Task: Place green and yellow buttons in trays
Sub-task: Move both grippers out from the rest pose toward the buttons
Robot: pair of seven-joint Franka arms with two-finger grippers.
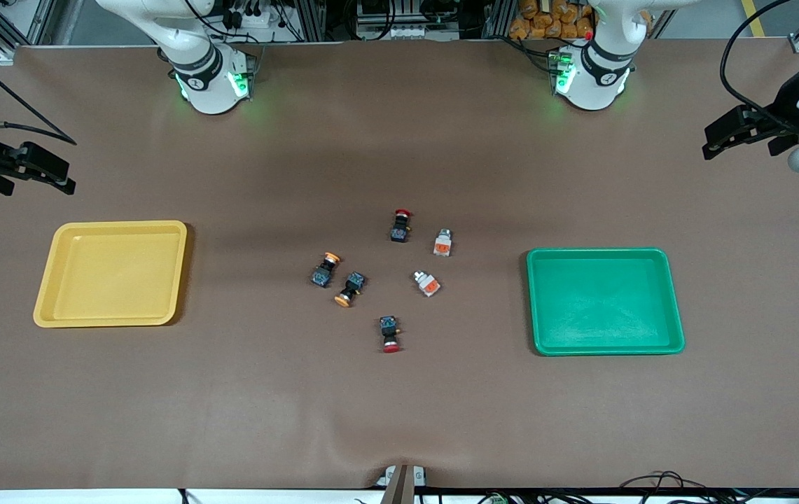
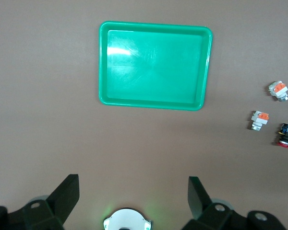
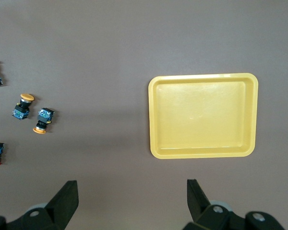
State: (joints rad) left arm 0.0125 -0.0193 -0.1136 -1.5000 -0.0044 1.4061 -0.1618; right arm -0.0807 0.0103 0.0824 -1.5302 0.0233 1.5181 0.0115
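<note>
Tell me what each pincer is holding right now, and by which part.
Nothing is held. The left pincer hangs open above the table near the green tray; the right pincer hangs open near the yellow tray.

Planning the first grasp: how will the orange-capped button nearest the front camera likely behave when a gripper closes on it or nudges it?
The orange-capped button lies on its side, so its round cap may let it roll if nudged. It looks small, rigid and probably light. Its neighbour lies close by, so a push might knock it.

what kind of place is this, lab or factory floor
Most likely a robotics lab: two arms' bases bolted along a brown-covered table, a yellow tray and green tray laid out as a sorting exercise, aluminium framing and cables around.
</note>
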